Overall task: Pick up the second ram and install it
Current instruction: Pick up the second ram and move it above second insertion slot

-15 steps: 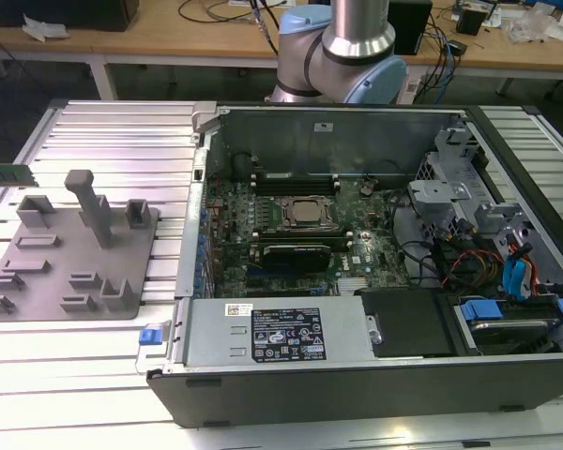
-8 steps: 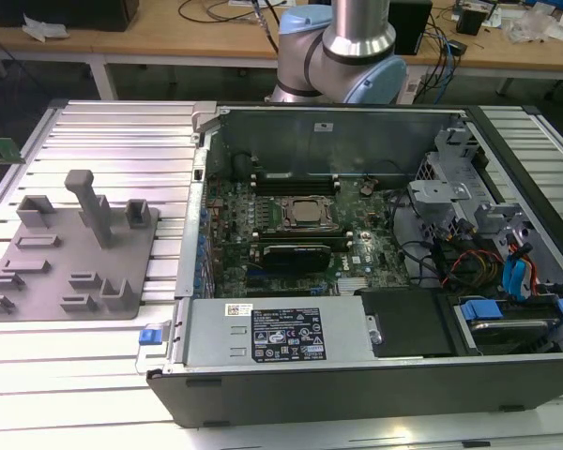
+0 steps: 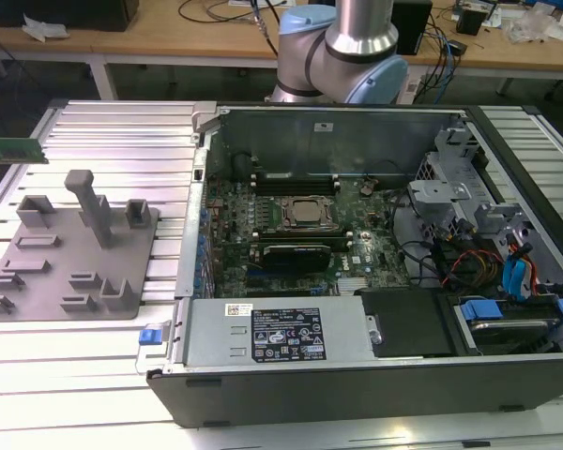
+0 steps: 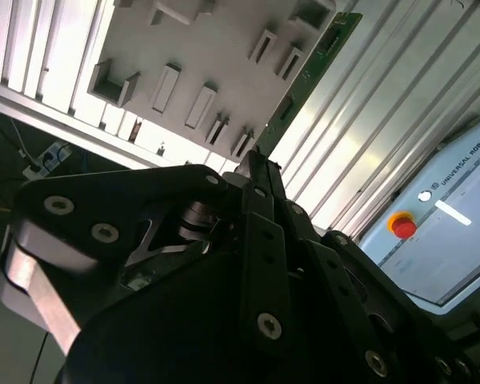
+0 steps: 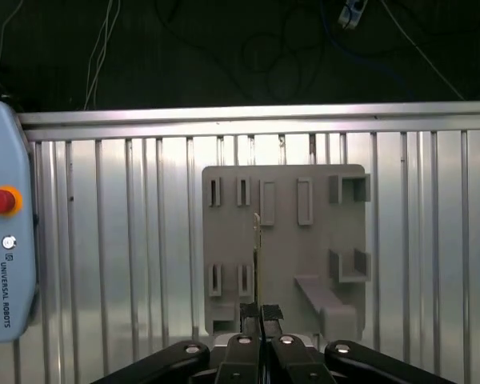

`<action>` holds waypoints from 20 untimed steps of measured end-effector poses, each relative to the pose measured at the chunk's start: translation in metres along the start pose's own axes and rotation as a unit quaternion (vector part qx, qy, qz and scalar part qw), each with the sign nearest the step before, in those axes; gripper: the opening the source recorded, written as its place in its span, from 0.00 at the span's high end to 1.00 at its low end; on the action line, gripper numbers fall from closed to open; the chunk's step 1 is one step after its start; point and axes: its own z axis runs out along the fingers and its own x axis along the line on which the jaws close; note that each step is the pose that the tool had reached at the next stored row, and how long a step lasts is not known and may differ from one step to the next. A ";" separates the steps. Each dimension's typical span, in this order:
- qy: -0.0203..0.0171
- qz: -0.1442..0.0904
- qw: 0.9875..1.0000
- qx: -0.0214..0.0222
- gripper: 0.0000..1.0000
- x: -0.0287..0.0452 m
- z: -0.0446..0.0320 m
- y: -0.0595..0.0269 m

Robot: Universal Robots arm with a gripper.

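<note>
Exterior view, starting at its left edge: we see one narrow green strip, the second ram [image 3: 14,150], held level over the ribbed metal table [image 3: 103,131] and cut off by the frame. Just nearer the camera lies one grey fixture plate [image 3: 70,281] carrying several raised blocks, and the ram is apart from it. To the exterior view's right of the plate stands one open computer case [image 3: 357,394]. On its motherboard we count one processor socket [image 3: 305,214] and one black card [image 3: 300,253] just beside it. One arm [image 3: 357,37] rises behind the case.

In the first wrist view we count one teach pendant [image 5: 4,264] with one red button [image 5: 0,200]. The gripper [image 5: 260,312] hangs over the plate, its two fingers [image 5: 272,314] pinching the ram, which shows edge-on as a thin line. In the second wrist view the ram juts from the gripper along the plate's edge.
</note>
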 end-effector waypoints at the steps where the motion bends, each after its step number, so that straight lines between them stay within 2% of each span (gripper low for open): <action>1: 0.000 0.000 1.000 0.000 0.91 -0.0001 0.0000 -0.0034; 4: 0.000 0.000 1.000 0.000 0.91 -0.0002 0.0000 -0.0107; 6: 0.000 0.000 1.000 0.000 0.91 -0.0005 0.0000 -0.0230; 10: 0.000 0.000 1.000 0.000 0.91 -0.0009 0.0001 -0.0392; 13: 0.000 0.000 1.000 0.000 0.91 -0.0014 0.0004 -0.0599; 15: 0.000 0.000 1.000 0.000 0.91 -0.0016 0.0006 -0.0693; 18: 0.000 0.000 1.000 0.000 0.91 -0.0022 0.0011 -0.0931; 20: 0.000 0.000 1.000 0.000 0.91 -0.0025 0.0014 -0.1056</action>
